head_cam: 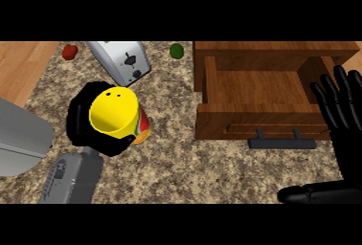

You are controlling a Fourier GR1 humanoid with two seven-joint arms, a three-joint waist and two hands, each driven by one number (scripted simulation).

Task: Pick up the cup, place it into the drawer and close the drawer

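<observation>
A yellow cup with red and green stripes low on its side is held in my left hand, whose black fingers curl round it left of the drawer. The cup's mouth faces up and towards me. The wooden drawer stands pulled open at the right, its inside bare, with a dark handle on its front panel. My right hand stands open at the right edge, fingers straight and pointing up beside the drawer's right side, thumb low.
A silver toaster lies at the back on the speckled counter. A red item and a green item sit near the back. A grey appliance fills the left edge.
</observation>
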